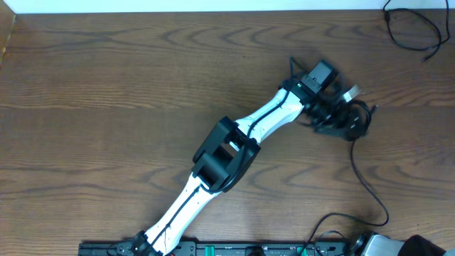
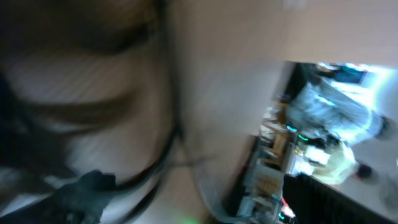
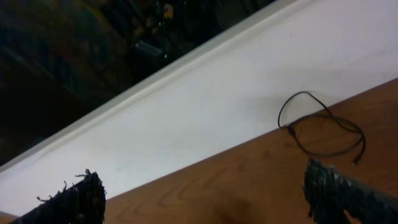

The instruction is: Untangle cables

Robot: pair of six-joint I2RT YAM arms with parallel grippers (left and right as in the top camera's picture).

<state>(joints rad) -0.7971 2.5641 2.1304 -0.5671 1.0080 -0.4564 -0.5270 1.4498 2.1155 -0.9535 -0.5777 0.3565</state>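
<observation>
Nearest the base, the right fingers (image 3: 348,196) were spread wide and empty, well clear of the work, so they offered no second hold. From there a thin black trailing strand (image 1: 371,186) ran across the brown wood-grain surface (image 1: 106,107) to the tangled clump of thin black cable (image 1: 357,119). The left fingers (image 1: 328,117) sat there, released and wide; the blurred wrist view did not show whether any cord lay between them. Closing there would probably catch several loops together. With nothing pinning the strand, a pull would likely drag the whole clump or tighten the knot. Farthest off, a separate looped thin black cable (image 1: 409,32) lay near the far right corner, well apart. A long sweep could carry the clump into it.
</observation>
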